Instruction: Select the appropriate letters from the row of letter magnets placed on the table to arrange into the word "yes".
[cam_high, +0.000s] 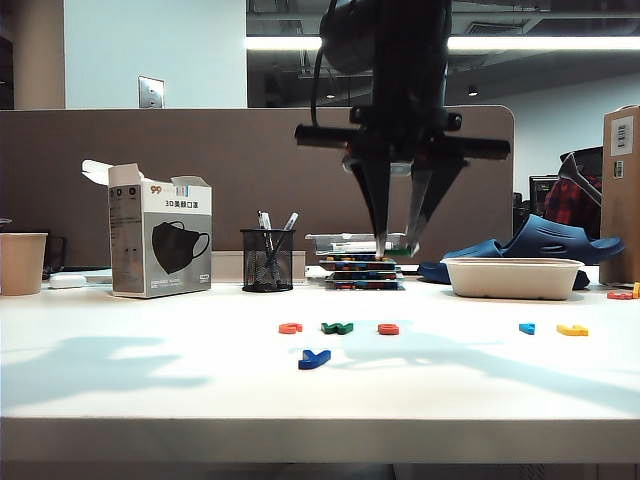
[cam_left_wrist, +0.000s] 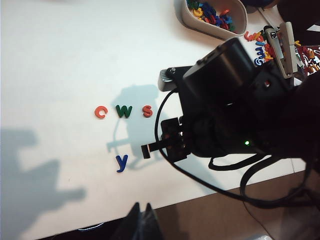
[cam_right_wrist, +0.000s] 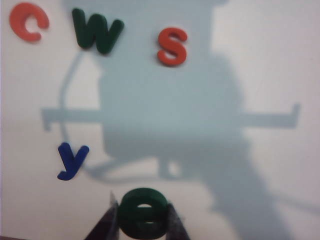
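My right gripper (cam_high: 396, 245) hangs well above the table (cam_high: 150, 390), shut on the mid-green "e" (cam_right_wrist: 144, 214), which sits between its two fingers. The dark blue "y" (cam_right_wrist: 72, 160) lies by itself nearer the front edge (cam_high: 314, 359). Behind it lies the red "s" (cam_right_wrist: 172, 46), at the right end of a short run of the row (cam_high: 388, 328). My left gripper (cam_left_wrist: 142, 207) is shut and empty, over the table's front edge, and it does not show in the exterior view.
An orange-red "c" (cam_high: 290, 327) and a dark green "w" (cam_high: 337, 327) lie left of the "s". A light blue letter (cam_high: 527, 328) and a yellow one (cam_high: 572, 330) lie further right. A tray of spare letters (cam_high: 512, 277), a pen cup (cam_high: 267, 260) and a mask box (cam_high: 160, 243) stand behind.
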